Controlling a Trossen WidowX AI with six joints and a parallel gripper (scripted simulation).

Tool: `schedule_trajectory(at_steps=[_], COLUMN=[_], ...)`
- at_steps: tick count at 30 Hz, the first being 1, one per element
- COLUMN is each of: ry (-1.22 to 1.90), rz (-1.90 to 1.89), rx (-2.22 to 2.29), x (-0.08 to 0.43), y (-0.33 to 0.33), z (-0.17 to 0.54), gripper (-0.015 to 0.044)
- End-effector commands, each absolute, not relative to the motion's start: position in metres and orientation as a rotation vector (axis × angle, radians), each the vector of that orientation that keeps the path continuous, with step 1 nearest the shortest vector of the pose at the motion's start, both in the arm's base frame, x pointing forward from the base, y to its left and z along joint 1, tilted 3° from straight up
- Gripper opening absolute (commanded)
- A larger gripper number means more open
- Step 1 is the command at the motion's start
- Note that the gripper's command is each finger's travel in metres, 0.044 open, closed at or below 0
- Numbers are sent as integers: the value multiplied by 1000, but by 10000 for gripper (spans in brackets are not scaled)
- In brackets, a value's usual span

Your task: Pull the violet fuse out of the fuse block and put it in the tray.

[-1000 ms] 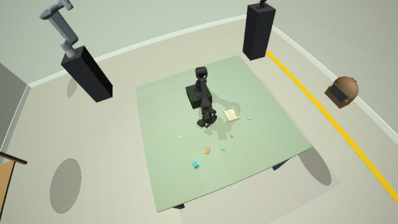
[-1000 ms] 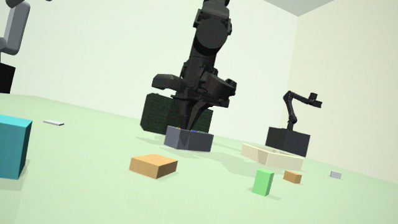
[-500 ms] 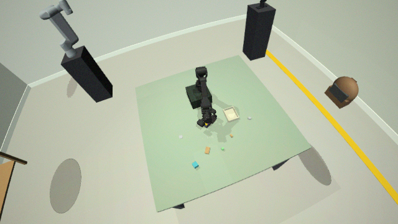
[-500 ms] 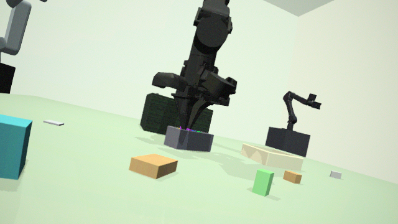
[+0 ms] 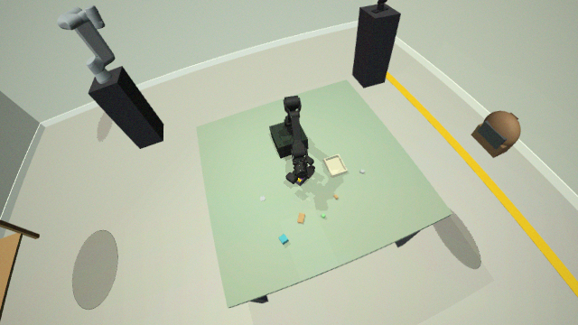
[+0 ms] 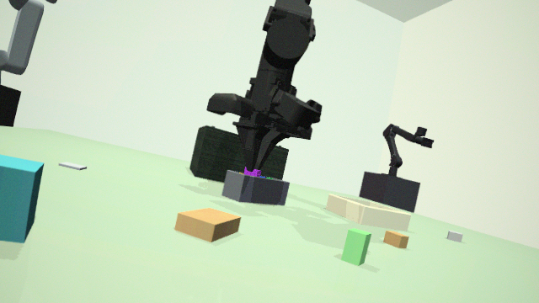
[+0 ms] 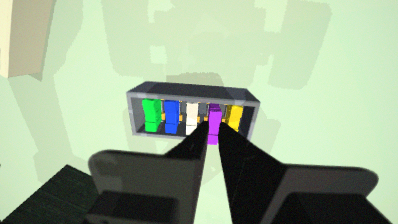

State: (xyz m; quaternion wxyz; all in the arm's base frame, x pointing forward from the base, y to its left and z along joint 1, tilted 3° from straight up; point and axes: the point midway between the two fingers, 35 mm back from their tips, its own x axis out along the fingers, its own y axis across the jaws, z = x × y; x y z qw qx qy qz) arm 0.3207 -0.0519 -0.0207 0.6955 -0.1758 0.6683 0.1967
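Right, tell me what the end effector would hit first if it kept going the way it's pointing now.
The end effector, shut on the violet fuse, points down into the fuse block. Pushing on would likely drive the fuse back into its slot first, though depth is hard to judge.

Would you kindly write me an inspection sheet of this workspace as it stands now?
Surface: green table, scattered with small items.
Job's things: violet fuse raised above its neighbours in the fuse block; tray holds nothing visible.
Clutter: orange blocks, green block, cyan block, small white pieces.
Grippers: pincer shut on the violet fuse.
Cables: nothing seen.
Surroundings: other arms on black pedestals, yellow floor line.
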Motion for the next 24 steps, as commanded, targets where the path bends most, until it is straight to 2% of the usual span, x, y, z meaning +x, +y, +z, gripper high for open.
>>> schedule_trajectory(at_steps=[1, 24], ry=[1483, 1483], rz=[437, 437], rx=[-396, -395], x=[322, 321], y=[-52, -53], z=[-15, -4], gripper=[0, 0])
